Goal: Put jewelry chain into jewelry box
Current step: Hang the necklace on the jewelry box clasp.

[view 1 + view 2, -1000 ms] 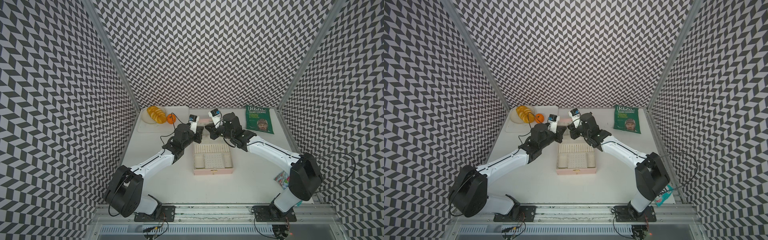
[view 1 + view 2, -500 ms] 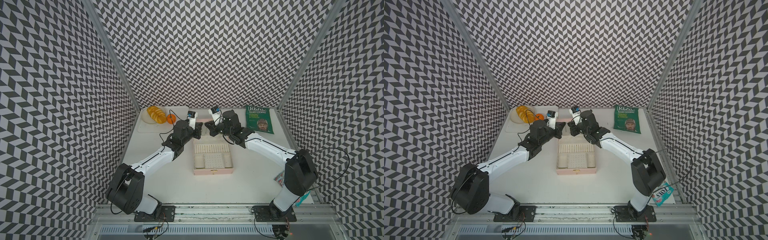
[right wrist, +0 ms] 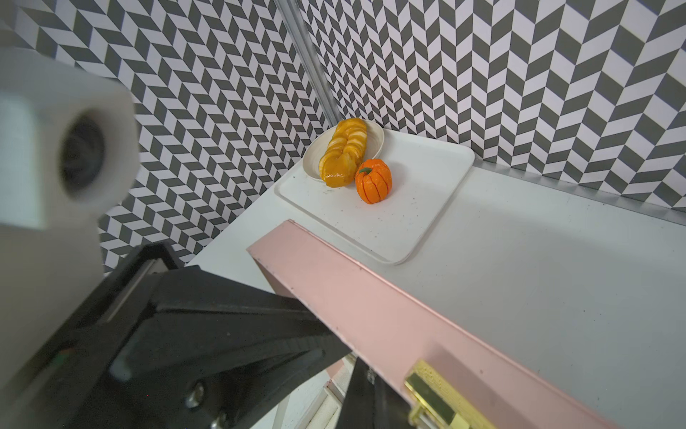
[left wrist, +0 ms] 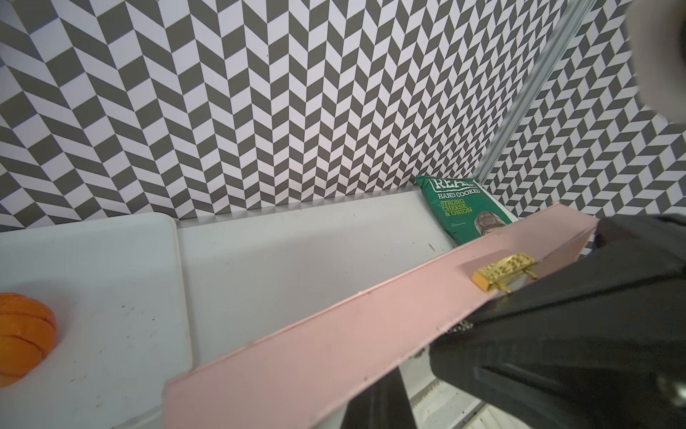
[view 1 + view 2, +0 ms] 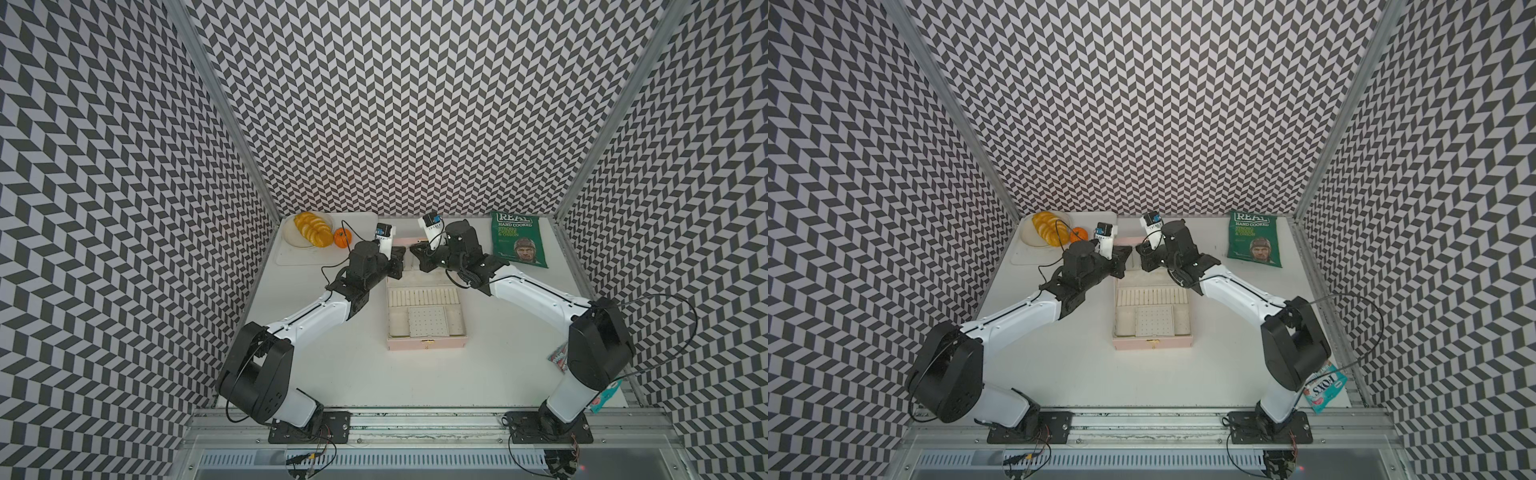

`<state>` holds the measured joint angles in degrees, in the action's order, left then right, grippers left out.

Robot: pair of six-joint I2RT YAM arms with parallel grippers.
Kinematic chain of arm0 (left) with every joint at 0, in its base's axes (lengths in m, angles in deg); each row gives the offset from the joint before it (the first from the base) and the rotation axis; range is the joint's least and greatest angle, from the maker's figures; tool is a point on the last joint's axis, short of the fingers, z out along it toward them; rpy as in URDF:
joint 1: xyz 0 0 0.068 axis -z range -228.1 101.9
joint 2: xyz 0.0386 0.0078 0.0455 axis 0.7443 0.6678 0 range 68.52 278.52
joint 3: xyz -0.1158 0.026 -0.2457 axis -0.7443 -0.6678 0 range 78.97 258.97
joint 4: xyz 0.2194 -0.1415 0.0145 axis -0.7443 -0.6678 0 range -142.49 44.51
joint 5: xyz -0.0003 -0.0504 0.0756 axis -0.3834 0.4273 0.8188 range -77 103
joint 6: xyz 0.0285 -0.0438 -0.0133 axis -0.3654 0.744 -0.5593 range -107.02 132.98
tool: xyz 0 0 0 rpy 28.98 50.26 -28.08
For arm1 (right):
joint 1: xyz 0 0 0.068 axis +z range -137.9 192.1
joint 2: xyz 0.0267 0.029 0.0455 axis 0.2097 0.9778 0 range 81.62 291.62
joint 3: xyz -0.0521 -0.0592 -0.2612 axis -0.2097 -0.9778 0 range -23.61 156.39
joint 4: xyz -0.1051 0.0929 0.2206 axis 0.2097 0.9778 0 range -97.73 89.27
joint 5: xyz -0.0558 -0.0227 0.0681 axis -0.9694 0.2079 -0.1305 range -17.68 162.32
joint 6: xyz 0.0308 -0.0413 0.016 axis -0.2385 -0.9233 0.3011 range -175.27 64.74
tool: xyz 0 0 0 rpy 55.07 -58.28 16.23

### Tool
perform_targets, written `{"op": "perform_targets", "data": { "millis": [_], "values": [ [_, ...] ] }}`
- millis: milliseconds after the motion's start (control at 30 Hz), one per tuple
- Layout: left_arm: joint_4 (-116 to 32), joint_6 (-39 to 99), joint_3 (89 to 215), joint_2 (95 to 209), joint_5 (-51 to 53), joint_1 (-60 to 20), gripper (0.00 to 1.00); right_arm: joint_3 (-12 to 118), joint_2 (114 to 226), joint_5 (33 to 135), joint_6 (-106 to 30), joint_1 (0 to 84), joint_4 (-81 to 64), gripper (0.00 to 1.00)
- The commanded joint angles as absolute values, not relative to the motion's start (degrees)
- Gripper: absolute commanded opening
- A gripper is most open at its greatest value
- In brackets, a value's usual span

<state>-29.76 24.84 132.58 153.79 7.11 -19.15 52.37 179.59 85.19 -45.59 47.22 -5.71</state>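
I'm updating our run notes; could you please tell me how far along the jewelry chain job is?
Done: the jewelry box lies open, lid raised. In hand: the left gripper and right gripper, both shut, meet by that lid; a few jewelry chain links show beside the left one. Left: the lining shows no chain, so placing remains.

crisp bag REAL HAND COOKED, packet FOX'S

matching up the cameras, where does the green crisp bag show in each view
top view: crisp bag lies up and right of the jewelry box
top view: crisp bag, same place
left wrist: crisp bag behind the pink lid's far end
right wrist: not in it
shared landmark: the box's raised pink lid
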Motion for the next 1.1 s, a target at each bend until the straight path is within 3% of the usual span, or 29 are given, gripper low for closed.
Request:
{"op": "perform_targets", "data": {
  "millis": [0, 1067],
  "values": [
    [-29.51, 25.6, 134.76, 152.46, 7.63, -19.38, 0.0, 53.32, 179.64, 84.41, -44.5, 46.73, -10.27, 0.0],
    [-30.95, 27.13, 134.04, 154.64, 7.07, -19.36, 0.0, 50.66, 181.18, 81.91, -41.25, 46.73, -12.16, 0.0]
  ]
}}
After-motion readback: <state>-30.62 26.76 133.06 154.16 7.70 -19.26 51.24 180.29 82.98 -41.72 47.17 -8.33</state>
